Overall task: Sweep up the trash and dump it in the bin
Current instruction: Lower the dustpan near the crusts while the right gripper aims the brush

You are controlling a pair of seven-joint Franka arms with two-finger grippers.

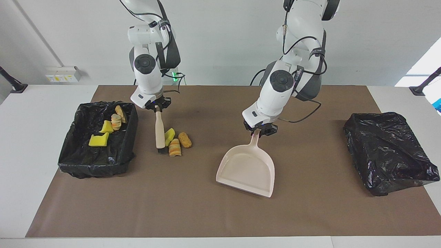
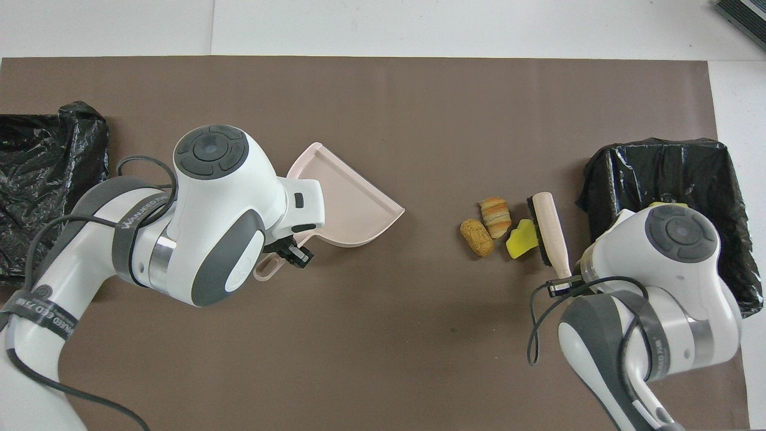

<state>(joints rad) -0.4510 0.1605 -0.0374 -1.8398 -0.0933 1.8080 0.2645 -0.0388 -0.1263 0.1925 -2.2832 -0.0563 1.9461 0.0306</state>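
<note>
The bin point(image 1: 70, 164) holds four scraps point(image 1: 99, 140); the right gripper point(image 1: 157, 107) grasps the brush point(image 1: 159, 131), the left gripper point(image 1: 259, 131) the empty dustpan point(image 1: 246, 170).

Seven scraps of trash show in all: three on the brown mat at centre left of the facing view, namely one yellow-green sponge piece point(image 1: 169, 136), one orange-striped bread-like lump point(image 1: 174, 148) and one tan crumbly lump point(image 1: 185, 140), and four more in the bin at the left. Those four are two yellow sponge pieces point(image 1: 98, 140) and one striped bread-like lump and one plain tan lump. There is one black-lined bin, one black bag, one brush point(image 1: 159, 130), one dustpan point(image 1: 247, 169) and two robot arms.
</note>
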